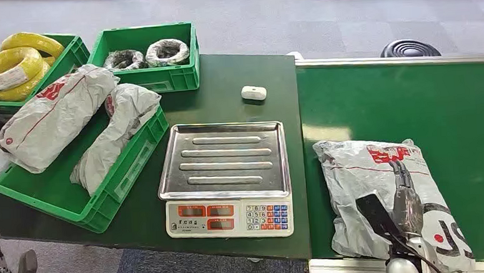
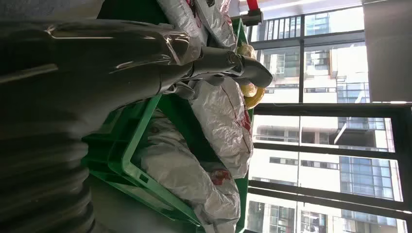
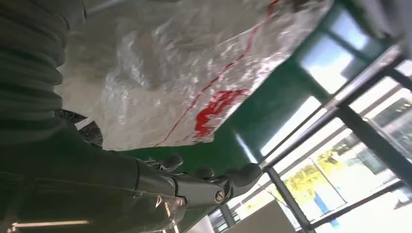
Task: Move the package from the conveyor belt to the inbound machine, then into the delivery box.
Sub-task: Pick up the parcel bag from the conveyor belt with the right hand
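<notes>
**Right hand on the package at the belt's near edge**

Now the package (image 1: pixel 380 192), a crinkled grey-white plastic mailer with red print, lies flat on the green belt (image 1: pixel 413 102), near its front edge and close to the seam where the belt meets the table (image 1: pixel 225 100). The right hand (image 1: pixel 405 197) is over the package's near half, its dark fingers (image 1: pixel 403 175) stretched forward across the glossy film; whether they press or grip it cannot be told. In the right wrist view the fingers (image 3: pixel 214 182) are extended and slightly apart beside the package (image 3: pixel 184 68), with nothing visibly pinched.

Beside the belt, the scale (image 1: pixel 226 178) sits at the table's front edge: a ribbed, shiny steel tray over a white keypad panel with orange displays. Bare table shows between the scale and the belt seam, and the belt behind and right of the package is smooth, open green.

A green ribbed plastic crate (image 1: pixel 120 190) stands at the table's left front corner, holding two soft, wrinkled bags (image 1: pixel 57 115). Two more crates line the table's far edge: one with yellow coils (image 1: pixel 11 67), one with dark wrapped rings (image 1: pixel 147 54). A small white rounded case (image 1: pixel 253 93) rests near the far edge.

The left hand (image 2: pixel 145 58) is seen in its wrist view close to the crate (image 2: pixel 126 160), fingers (image 2: pixel 243 65) straight and holding nothing.
</notes>
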Robot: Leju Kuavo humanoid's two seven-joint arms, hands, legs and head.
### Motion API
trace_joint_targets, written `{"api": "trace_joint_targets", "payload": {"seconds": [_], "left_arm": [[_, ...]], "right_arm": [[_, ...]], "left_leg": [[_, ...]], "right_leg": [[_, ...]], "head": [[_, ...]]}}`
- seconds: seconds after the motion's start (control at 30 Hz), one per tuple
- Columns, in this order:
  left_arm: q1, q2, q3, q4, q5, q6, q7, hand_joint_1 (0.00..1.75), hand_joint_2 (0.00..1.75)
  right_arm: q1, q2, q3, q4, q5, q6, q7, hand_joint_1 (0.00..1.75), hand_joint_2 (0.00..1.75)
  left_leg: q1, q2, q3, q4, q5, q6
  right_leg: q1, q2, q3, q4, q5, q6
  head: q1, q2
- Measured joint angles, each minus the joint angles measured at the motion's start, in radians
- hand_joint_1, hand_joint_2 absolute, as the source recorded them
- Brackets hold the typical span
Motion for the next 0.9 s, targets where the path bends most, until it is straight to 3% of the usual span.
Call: {"api": "trace_joint_targets", "payload": {"seconds": [0.2,0.23,0.3,0.37,0.43,0.53,0.73,0.9], "left_arm": [[-0.032,0.049,-0.031,0.047,0.028,-0.018,0.0,0.0,1.75],[-0.038,0.054,-0.037,0.053,0.026,-0.02,0.0,0.0,1.75],[-0.047,0.062,-0.048,0.06,0.022,-0.025,0.0,0.0,1.75],[-0.05,0.067,-0.054,0.063,0.016,-0.034,0.004,0.0,1.75],[-0.05,0.068,-0.055,0.064,0.01,-0.047,0.011,0.0,1.75],[-0.05,0.066,-0.053,0.064,-0.003,-0.071,0.022,0.0,1.75],[-0.049,0.034,-0.038,0.059,-0.036,-0.115,0.049,0.0,1.75],[-0.049,0.013,-0.026,0.053,-0.044,-0.127,0.054,0.0,1.75]], "right_arm": [[-0.21,-0.086,-0.028,0.391,0.099,0.144,0.154,0.0,1.75],[-0.238,-0.098,-0.029,0.441,0.112,0.165,0.18,0.08,1.75],[-0.283,-0.115,-0.031,0.519,0.126,0.201,0.219,0.6,1.75],[-0.317,-0.128,-0.033,0.572,0.129,0.236,0.239,1.39,1.75],[-0.335,-0.137,-0.036,0.601,0.131,0.259,0.246,1.75,1.75],[-0.356,-0.144,-0.044,0.636,0.135,0.236,0.231,1.75,1.75],[-0.365,-0.142,-0.088,0.654,0.127,0.071,0.138,1.75,1.75],[-0.367,-0.138,-0.115,0.653,0.114,0.034,0.097,1.75,1.75]], "left_leg": [[0.0,-0.004,0.001,0.001,0.002,0.001],[0.0,-0.004,0.001,0.001,0.002,0.001],[0.0,-0.004,0.001,0.001,0.002,0.001],[0.0,-0.004,0.002,0.001,0.002,0.001],[0.0,-0.004,0.002,0.0,0.002,0.001],[0.0,-0.005,0.003,0.0,0.002,0.002],[-0.001,-0.005,0.002,0.001,0.002,0.002],[0.0,-0.005,0.001,0.001,0.002,0.002]], "right_leg": [[0.0,-0.005,0.002,0.0,0.001,0.001],[0.0,-0.005,0.002,0.0,0.001,0.001],[0.0,-0.005,0.002,0.0,0.001,0.001],[0.0,-0.005,0.002,0.0,0.001,0.001],[0.0,-0.005,0.004,-0.001,0.0,0.001],[0.0,-0.006,0.006,-0.002,0.0,0.002],[0.0,-0.006,0.006,-0.001,0.001,0.002],[0.0,-0.006,0.004,-0.001,0.001,0.002]], "head": [[0.0,0.0],[0.0,0.0],[0.0,0.0],[0.0,0.0],[0.0,0.0],[0.0,0.0],[0.0,0.0],[0.0,0.0]]}}
